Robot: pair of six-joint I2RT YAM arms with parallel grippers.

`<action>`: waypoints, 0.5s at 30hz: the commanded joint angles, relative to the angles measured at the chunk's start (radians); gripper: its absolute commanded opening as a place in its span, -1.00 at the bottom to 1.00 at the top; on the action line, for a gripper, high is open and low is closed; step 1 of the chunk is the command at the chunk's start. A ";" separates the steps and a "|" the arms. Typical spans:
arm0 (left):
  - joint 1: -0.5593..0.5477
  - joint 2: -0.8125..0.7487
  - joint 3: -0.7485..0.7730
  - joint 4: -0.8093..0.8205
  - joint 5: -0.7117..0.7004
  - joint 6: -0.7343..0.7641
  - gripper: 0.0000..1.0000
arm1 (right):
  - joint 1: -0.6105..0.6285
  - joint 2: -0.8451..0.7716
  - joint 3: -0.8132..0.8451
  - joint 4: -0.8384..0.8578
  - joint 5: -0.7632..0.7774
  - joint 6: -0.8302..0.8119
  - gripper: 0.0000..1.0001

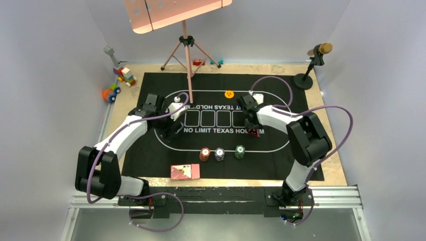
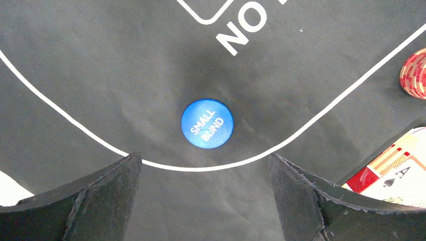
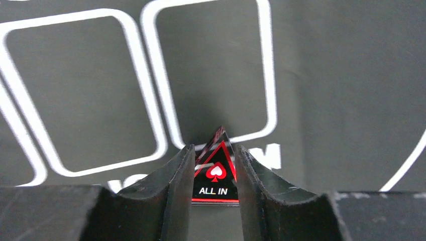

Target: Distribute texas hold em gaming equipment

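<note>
My right gripper (image 3: 214, 173) is shut on a small black triangular "ALL IN" marker (image 3: 216, 175), one finger against each of its sides, over the mat's lettering; in the top view the marker (image 1: 254, 133) sits by the gripper (image 1: 249, 125). Hanging open, my left gripper (image 2: 206, 201) has a blue "SMALL BLIND" disc (image 2: 207, 123) lying flat just ahead of its fingers, untouched. An orange disc (image 1: 229, 94) lies at the mat's far side. Red (image 1: 204, 153), grey (image 1: 219, 154) and green (image 1: 239, 151) chip stacks stand near the front, with the card box (image 1: 185, 172) beside them.
The black printed felt mat (image 1: 150, 150) covers most of the table. Colourful toy blocks (image 1: 120, 80) lie at the far left corner. A tripod stand (image 1: 188, 55) rises at the back, and a microphone stand (image 1: 311, 65) is at the back right.
</note>
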 commanded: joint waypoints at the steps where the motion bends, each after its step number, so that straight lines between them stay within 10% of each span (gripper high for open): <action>1: 0.000 -0.037 0.022 -0.004 -0.005 0.034 0.99 | -0.073 -0.080 -0.059 -0.139 0.035 0.068 -0.25; 15: 0.004 -0.041 0.036 -0.011 0.010 0.032 0.99 | -0.029 -0.236 -0.041 -0.115 -0.019 0.024 0.24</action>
